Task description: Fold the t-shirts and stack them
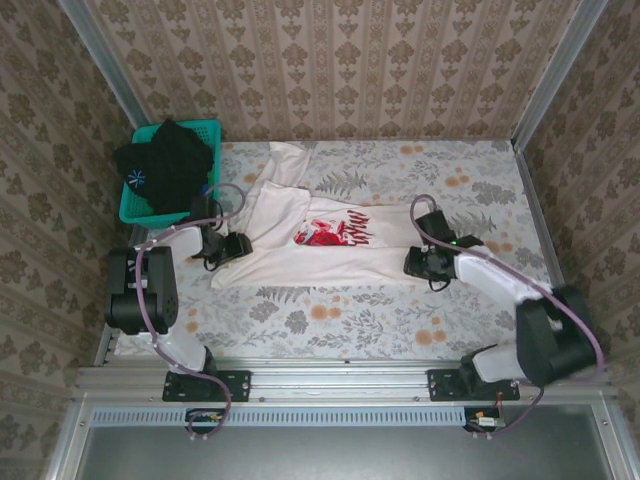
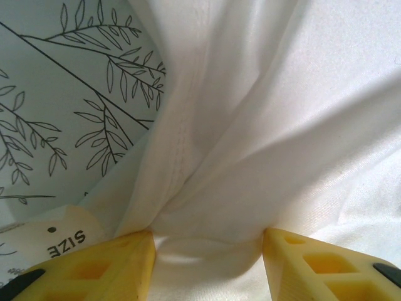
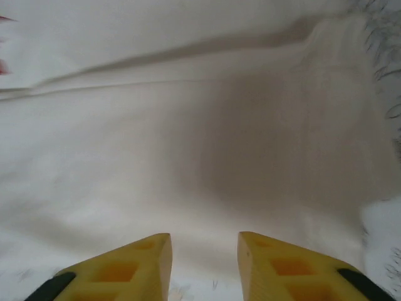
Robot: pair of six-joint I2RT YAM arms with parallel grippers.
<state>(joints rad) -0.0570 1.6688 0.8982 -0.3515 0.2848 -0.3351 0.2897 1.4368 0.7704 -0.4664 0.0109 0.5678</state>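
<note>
Cloth in a pale floral print covers the worktop [image 1: 330, 310]. The white short-sleeved t-shirt with a red-and-black chest graphic [image 1: 290, 262] lies partly folded mid-worktop between the arms, I'd guess ready for another fold. A teal plastic mesh basket [image 1: 130, 213] sits back left. The left hand [image 1: 240, 245] is half open around bunched hem. The right hand [image 1: 412, 262] is slightly parted over the cloth, gripping nothing I can see. The little white tag [image 2: 62, 241] reads "SIZE".

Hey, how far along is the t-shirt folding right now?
Early. Done: nothing stacked; the white t-shirt lies partly folded on the table, graphic up. In hand: the left gripper and right gripper sit at its opposite ends with cloth between the left one's jaws only, grip unclear. Left: the remaining folds, plus the dark garment in the teal basket.
</note>
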